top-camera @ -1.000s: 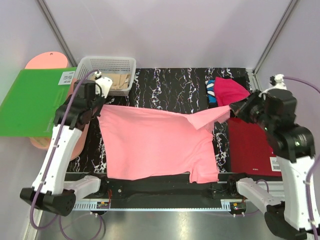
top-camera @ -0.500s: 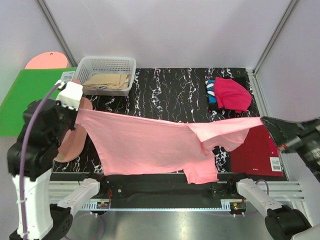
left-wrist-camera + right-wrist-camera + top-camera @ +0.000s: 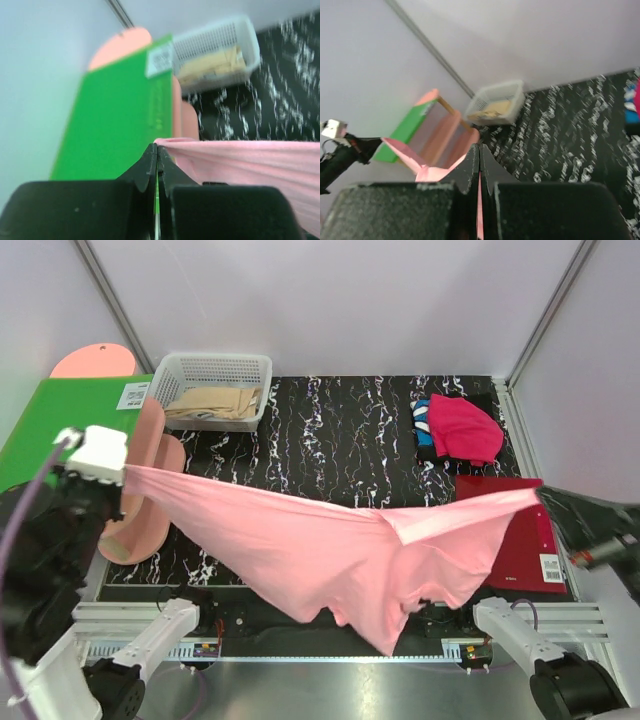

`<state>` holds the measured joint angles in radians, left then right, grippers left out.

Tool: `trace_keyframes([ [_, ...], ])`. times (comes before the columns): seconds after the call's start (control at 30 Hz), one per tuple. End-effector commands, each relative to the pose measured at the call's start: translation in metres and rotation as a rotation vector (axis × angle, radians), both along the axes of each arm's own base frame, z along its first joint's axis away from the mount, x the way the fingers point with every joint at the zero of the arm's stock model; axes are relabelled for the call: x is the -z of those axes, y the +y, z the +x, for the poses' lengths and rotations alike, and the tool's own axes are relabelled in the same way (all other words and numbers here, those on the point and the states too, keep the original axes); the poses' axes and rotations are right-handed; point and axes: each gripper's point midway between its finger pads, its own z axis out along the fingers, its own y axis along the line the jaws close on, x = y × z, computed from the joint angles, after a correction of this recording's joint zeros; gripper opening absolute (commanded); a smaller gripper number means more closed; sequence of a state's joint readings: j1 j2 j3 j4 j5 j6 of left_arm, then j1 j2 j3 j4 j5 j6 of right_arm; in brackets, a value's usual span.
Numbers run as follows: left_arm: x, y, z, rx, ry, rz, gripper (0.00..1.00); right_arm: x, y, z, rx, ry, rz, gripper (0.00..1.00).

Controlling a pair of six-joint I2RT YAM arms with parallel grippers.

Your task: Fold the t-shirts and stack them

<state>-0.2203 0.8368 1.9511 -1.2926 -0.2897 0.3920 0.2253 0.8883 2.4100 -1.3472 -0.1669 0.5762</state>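
Spanning the table (image 3: 330,415) crosswise and lifted above it, the pink shirt (image 3: 330,550) hangs taut between the left gripper (image 3: 156,148) and right gripper (image 3: 479,148), each pinched shut on 1 end; its loose body apparently sags past the table's near edge.

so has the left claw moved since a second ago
Yes. The left claw has pulled left and toward the near edge, away from the white basket it was beside, taking a corner of the pink t-shirt along.

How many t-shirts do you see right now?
3: the salmon-pink shirt stretched between the left hand and right hand; the magenta shirt at far right, lying on the blue shirt. Others may be hidden.
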Motion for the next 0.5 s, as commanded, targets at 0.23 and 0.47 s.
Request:
trace_keyframes([
  [0.23, 0.177, -0.024, 0.13, 0.01, 0.418, 0.157, 0.0, 0.166, -0.026, 0.205, 0.363, 0.541, -0.312, 0.0],
  [0.47, 0.256, -0.016, 0.223, -0.047, 0.576, 0.382, 0.0, 0.237, -0.008, 0.322, 0.341, 0.69, -0.342, 0.0],
])
